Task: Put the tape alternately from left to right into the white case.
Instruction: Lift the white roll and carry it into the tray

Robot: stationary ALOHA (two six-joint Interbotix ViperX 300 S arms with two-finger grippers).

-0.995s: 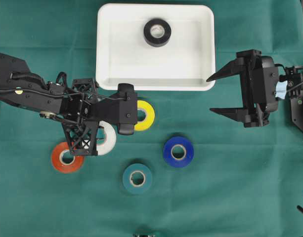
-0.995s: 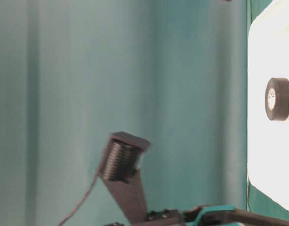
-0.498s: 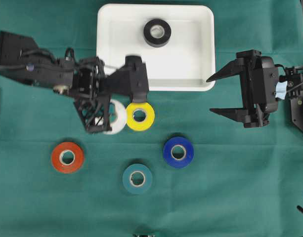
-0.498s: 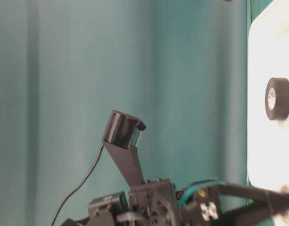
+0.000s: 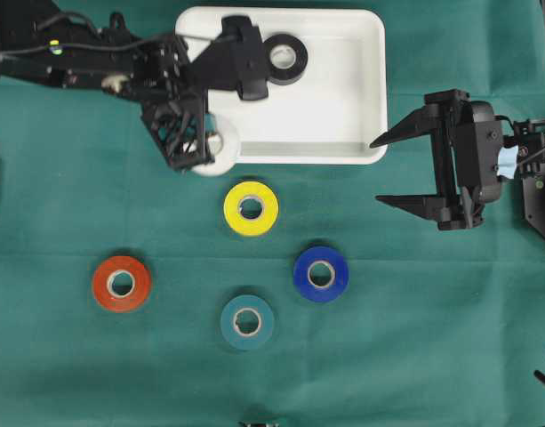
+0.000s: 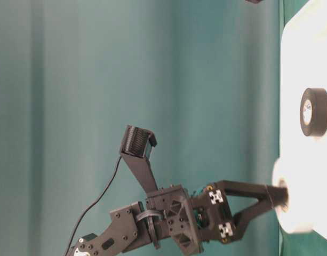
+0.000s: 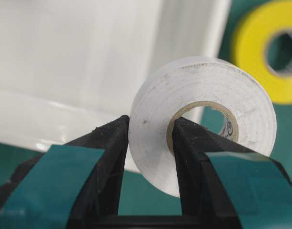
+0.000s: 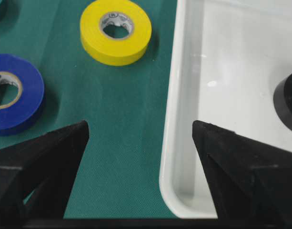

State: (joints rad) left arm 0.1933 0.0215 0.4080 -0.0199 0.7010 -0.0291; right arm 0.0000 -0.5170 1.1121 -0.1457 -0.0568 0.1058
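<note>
left claw [image 7: 150, 143] clamped on white tape [image 7: 203, 114], at white case [image 5: 343, 116] 7 o'clock rim | right claw [image 5: 404, 169] spread, holding nothing | black tape [image 5: 283, 58] in case at 12 o'clock

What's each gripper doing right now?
Left gripper: shut on the white tape roll, one finger through its core.
Right gripper: open, empty.

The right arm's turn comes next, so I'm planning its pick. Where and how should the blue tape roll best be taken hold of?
Probably from straight above: the blue roll lies flat on the green cloth with its pale core hole facing up. Put one finger into the hole and one outside, pinching the ring's wall. The side toward the open right hand looks free, away from the teal roll.
</note>
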